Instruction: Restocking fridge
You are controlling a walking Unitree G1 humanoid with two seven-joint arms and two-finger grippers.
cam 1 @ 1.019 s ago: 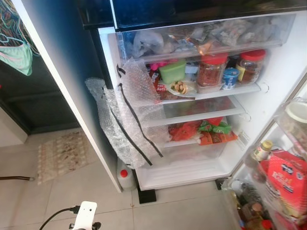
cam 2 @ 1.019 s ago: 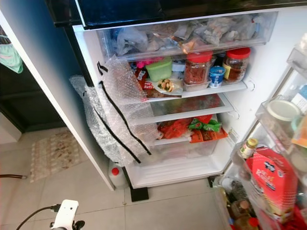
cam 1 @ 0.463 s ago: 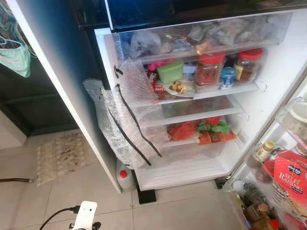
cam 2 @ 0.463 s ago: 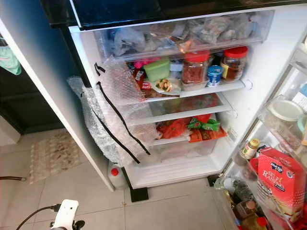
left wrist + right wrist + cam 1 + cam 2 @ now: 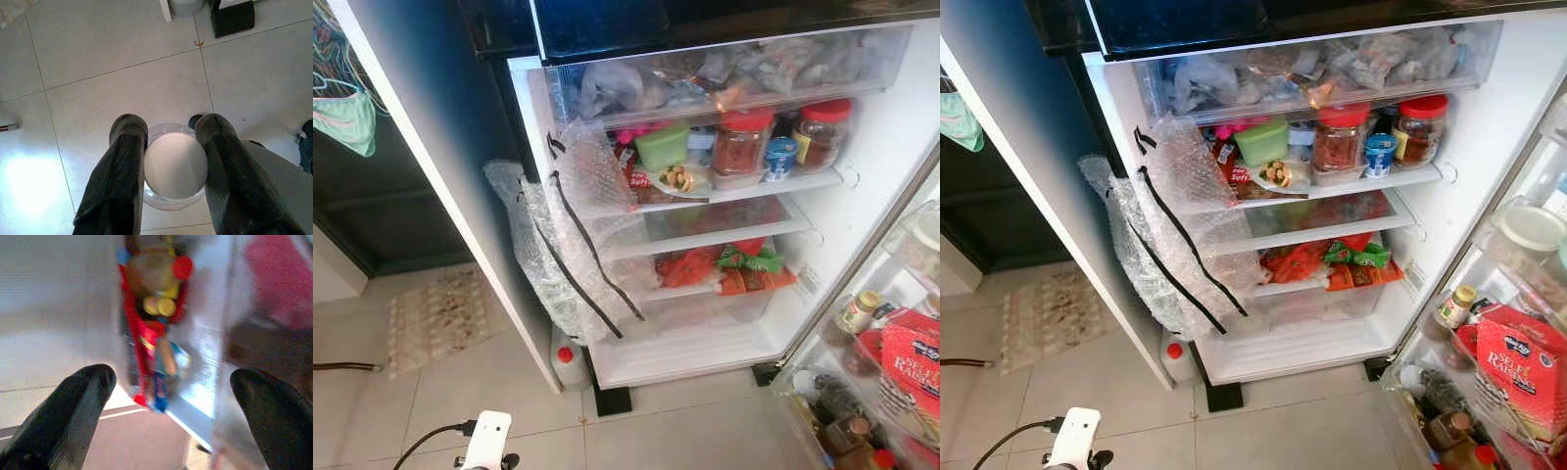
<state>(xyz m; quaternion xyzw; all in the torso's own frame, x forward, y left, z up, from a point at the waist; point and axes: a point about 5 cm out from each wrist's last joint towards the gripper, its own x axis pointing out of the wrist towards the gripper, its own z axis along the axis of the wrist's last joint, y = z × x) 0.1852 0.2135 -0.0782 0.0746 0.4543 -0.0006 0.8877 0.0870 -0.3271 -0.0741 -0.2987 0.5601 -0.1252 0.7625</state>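
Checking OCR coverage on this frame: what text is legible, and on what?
"SELF RAISING", cut off at the frame edge: red box in the fridge door rack.
Small dark logo at the top of that box: too blurred to read.
Labels on the red-lidded jars, the small blue tub, the bottle in the door and the shelf packets: too small or blurred to read.

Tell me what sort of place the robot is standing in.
Most likely a home kitchen. An open fridge stands stocked with red-lidded jars and packets on its shelves, its door rack holds bottles and a red carton, and the tiled floor has a small mat.
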